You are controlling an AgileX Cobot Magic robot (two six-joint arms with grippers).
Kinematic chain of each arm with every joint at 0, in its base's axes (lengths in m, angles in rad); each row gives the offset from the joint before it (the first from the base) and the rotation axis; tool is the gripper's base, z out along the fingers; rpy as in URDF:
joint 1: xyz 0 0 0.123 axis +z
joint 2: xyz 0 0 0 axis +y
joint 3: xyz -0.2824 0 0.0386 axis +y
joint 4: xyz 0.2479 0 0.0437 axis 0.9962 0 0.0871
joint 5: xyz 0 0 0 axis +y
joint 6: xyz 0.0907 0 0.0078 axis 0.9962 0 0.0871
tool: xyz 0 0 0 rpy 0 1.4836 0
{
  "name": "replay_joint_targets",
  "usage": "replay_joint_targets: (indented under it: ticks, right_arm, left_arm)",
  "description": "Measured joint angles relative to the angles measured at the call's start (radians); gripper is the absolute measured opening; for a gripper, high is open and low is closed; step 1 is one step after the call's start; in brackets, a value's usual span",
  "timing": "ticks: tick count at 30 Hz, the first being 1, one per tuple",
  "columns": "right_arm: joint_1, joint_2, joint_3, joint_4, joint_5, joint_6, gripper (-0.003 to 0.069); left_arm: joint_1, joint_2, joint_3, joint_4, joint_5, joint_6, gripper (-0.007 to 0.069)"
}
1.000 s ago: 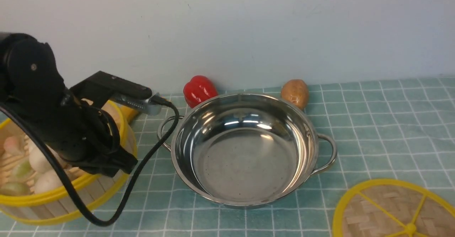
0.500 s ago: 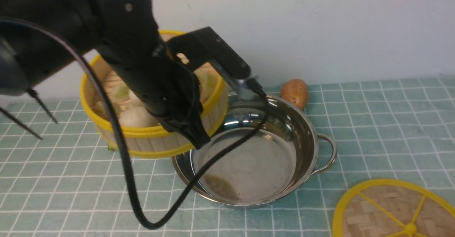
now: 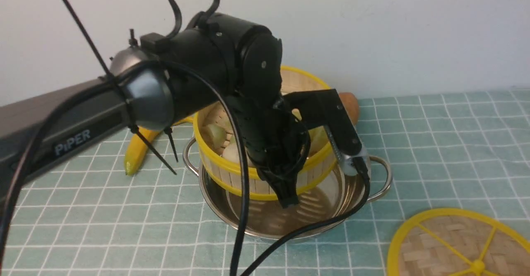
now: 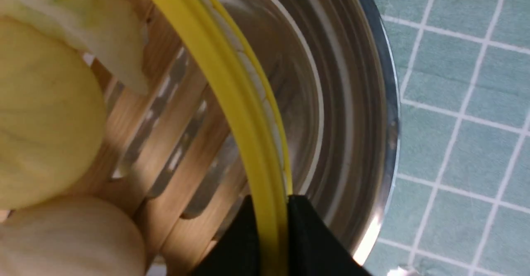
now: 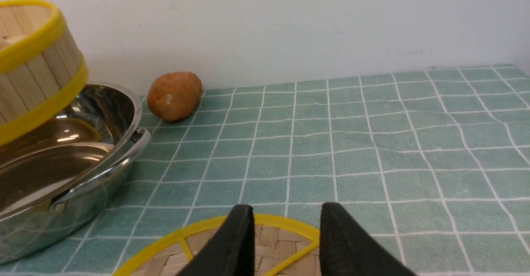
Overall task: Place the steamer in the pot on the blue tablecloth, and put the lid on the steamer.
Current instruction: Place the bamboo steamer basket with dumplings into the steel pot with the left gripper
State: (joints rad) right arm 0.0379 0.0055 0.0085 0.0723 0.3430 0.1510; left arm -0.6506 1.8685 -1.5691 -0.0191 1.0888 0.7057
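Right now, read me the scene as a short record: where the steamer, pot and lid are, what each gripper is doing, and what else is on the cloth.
steamer: held tilted above the pot, not seated; toy dumplings inside
pot: upright on the blue tablecloth
lid: flat on the tablecloth, right of the pot
left gripper: shut on the steamer's yellow rim
right gripper: open, over the lid's edge
other items: potato behind the pot; banana left of it
task stage: steamer not yet set down, lid not yet on
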Motion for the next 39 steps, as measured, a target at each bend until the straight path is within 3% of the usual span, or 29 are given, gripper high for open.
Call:
replay_joint_targets:
  ticks: [14, 39]
  right_arm:
    - [0.000, 0.000, 0.000, 0.000, 0.000, 0.001, 0.0243]
    - [0.000, 0.000, 0.000, 0.000, 0.000, 0.001, 0.0243]
  left_arm:
    - [0.000, 0.090, 0.000, -0.096, -0.025, 0.028, 0.0042]
    - [0.000, 0.141, 0.000, -0.138, -0.039, 0.024, 0.0042]
